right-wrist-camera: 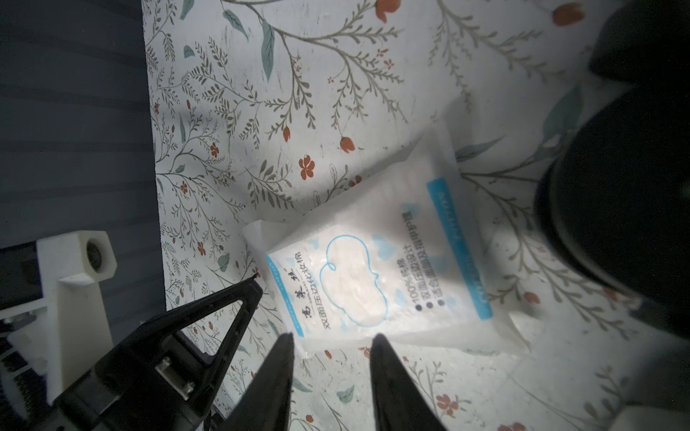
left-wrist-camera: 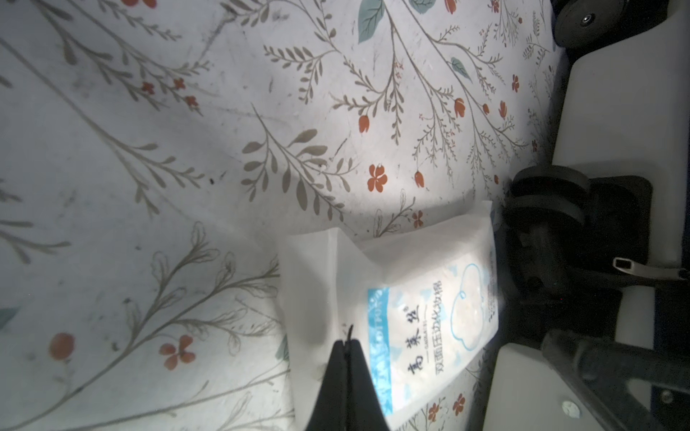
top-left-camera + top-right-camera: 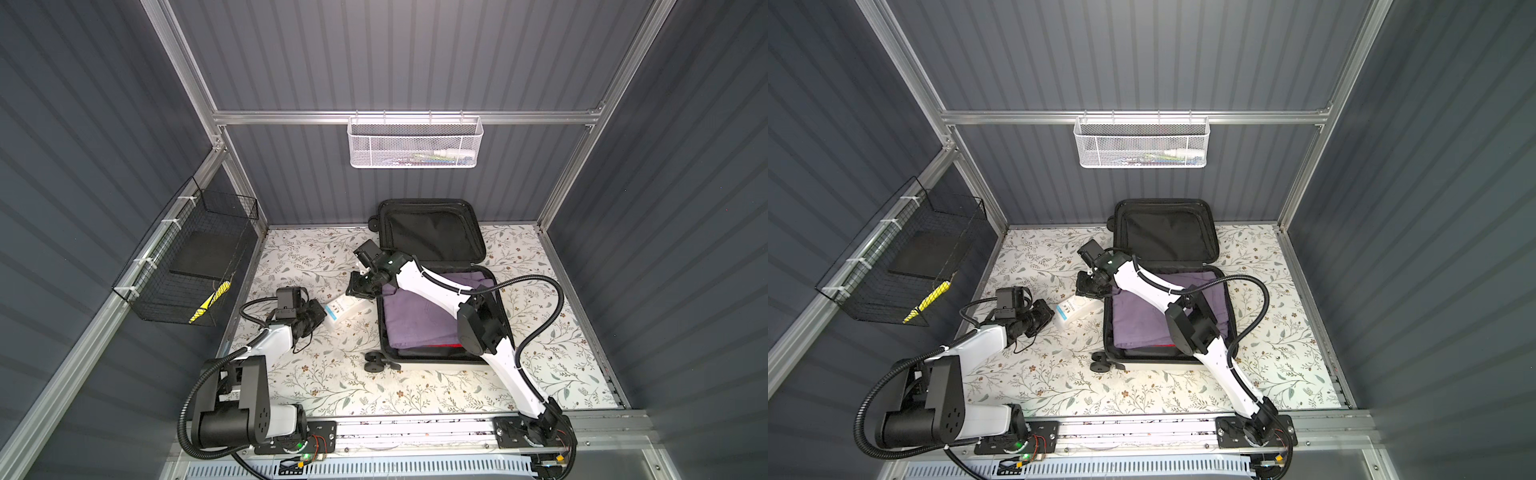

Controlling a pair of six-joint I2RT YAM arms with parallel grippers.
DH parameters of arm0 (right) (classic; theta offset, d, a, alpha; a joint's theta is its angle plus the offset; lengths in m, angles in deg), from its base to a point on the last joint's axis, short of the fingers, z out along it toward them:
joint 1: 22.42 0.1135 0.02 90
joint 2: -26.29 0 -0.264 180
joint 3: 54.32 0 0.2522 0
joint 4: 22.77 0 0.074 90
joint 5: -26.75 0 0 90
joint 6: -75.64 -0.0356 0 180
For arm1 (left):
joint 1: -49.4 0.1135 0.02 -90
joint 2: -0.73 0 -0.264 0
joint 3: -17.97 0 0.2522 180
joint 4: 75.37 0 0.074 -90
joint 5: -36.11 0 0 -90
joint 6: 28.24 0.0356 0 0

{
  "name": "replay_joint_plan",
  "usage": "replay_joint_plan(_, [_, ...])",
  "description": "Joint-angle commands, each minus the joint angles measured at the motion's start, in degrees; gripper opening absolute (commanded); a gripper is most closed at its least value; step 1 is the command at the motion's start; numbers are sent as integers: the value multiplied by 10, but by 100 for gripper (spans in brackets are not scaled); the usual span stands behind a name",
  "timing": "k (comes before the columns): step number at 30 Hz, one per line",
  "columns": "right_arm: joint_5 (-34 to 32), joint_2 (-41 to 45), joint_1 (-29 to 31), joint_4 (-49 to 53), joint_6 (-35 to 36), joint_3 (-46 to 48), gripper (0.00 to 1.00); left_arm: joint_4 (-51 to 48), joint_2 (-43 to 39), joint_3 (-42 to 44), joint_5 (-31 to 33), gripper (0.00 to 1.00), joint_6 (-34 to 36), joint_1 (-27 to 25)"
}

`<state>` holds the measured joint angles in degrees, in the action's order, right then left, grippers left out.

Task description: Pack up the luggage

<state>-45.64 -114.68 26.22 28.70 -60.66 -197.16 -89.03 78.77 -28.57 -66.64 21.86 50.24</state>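
Note:
The luggage point(image 3: 432, 235) point(image 3: 1167, 232) lies open at the back of the table, its black-lined lid leaning on the wall. A purple garment point(image 3: 411, 320) fills its lower half. Left of it lies a white and blue cotton pad packet point(image 3: 347, 307) point(image 3: 1075, 309) point(image 2: 429, 309) point(image 1: 373, 268). My left gripper point(image 3: 319, 309) point(image 2: 349, 341) is shut at the packet's left end, and a crease in the film runs up to the seam of its jaws. My right gripper point(image 3: 359, 286) point(image 1: 332, 337) hangs open just above the packet's other end, with nothing between its fingers.
A white mesh basket point(image 3: 415, 143) with small items hangs on the back rail. A black wire basket point(image 3: 195, 266) on the left wall holds a yellow thing point(image 3: 212, 301). The luggage's wheels point(image 3: 376, 361) point(image 2: 549, 201) stick out towards the packet. The floral table point(image 3: 332, 386) stretches forward.

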Motion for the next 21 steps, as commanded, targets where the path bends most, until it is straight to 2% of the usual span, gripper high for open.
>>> replay_joint_plan(1, [4, -18, -2, 23, 0, 8, 37, -8, -4, -9, -13, 0, 10, 3])
replay_joint_plan(2, [4, -18, -2, 22, 1, 9, 37, -12, -5, -10, -10, 1, 12, 3])
replay_joint_plan(3, [2, -16, -2, 23, 2, 9, 37, -14, -7, -10, -7, 7, 13, 3])
replay_joint_plan(7, [1, -17, -5, 23, 1, 8, 37, -30, -16, -7, 21, 61, 18, 3])
replay_joint_plan(8, [0, -17, -5, 22, -1, 8, 37, -38, -17, -9, 29, 71, 21, 3])
replay_joint_plan(11, [-3, -18, -7, 27, 0, 8, 37, -54, -13, -17, 50, 88, 30, 4])
replay_joint_plan(14, [-4, -19, -9, 31, 1, 8, 37, -68, -3, -27, 66, 98, 39, 6])
replay_joint_plan(21, [-8, -21, -10, 41, 1, 7, 36, -40, 44, -38, 54, 100, 60, 8])
